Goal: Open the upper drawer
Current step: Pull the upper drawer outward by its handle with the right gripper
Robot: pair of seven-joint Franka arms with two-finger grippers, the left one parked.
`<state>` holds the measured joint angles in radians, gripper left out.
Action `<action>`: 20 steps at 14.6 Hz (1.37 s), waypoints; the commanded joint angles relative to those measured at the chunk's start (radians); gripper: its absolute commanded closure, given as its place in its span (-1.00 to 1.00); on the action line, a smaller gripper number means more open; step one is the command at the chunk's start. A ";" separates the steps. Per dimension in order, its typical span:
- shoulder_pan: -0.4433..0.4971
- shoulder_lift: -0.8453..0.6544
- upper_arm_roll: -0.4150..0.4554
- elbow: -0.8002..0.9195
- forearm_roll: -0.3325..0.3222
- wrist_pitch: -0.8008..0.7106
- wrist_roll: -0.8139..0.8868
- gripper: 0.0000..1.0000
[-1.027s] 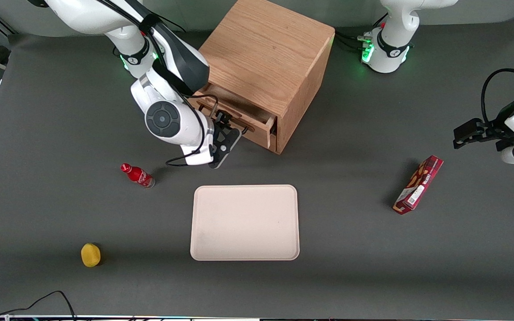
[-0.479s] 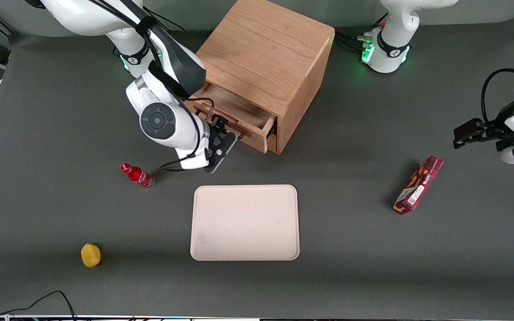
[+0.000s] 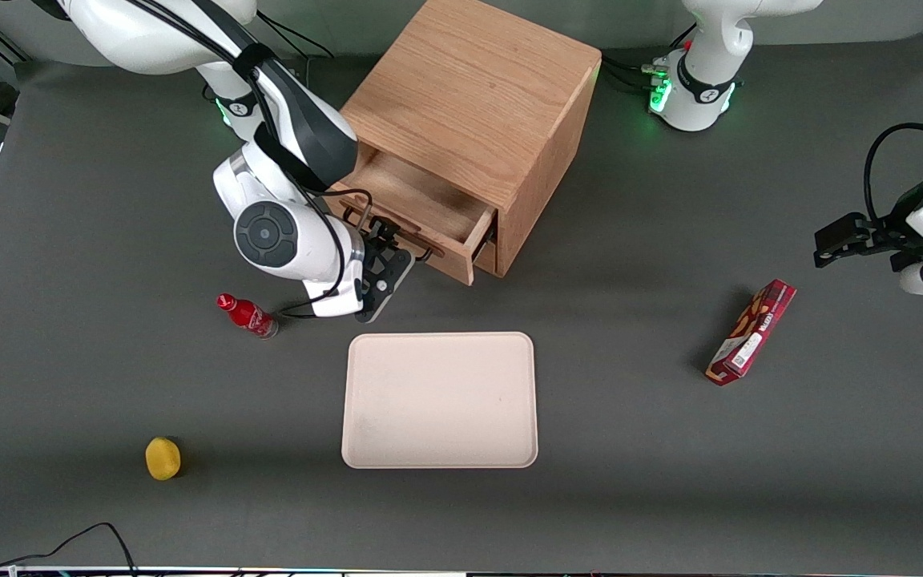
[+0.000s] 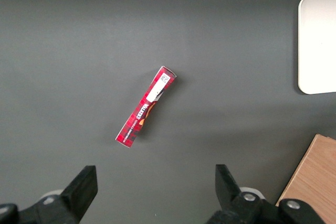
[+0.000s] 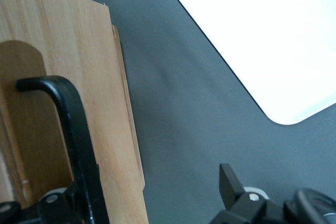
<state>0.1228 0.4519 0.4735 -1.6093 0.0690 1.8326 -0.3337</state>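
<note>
The oak cube cabinet (image 3: 477,88) stands at the back of the table. Its upper drawer (image 3: 429,200) is pulled partly out, and its bare wooden inside shows. My right gripper (image 3: 392,240) is at the drawer's front, at the black wire bar handle (image 3: 428,254). In the right wrist view the gripper (image 5: 142,195) is open, with its fingers wide apart. The handle (image 5: 79,140) runs between them, close against one finger, in front of the drawer front (image 5: 79,66). The bottom drawer is hidden under the upper one.
A cream tray (image 3: 439,399) lies nearer the front camera than the cabinet and shows in the right wrist view (image 5: 262,35). A red bottle (image 3: 247,315) lies near the gripper and a yellow fruit (image 3: 163,458) near the front edge. A red box (image 3: 751,332) lies toward the parked arm's end.
The gripper has moved away from the cabinet, toward the front camera and the working arm's end, with the handle. The upper drawer has slid further out.
</note>
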 commanded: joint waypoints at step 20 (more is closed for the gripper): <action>0.005 0.143 -0.041 0.216 -0.118 -0.009 -0.028 -1.00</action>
<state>0.1226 0.5602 0.4418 -1.4499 -0.0211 1.8328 -0.3435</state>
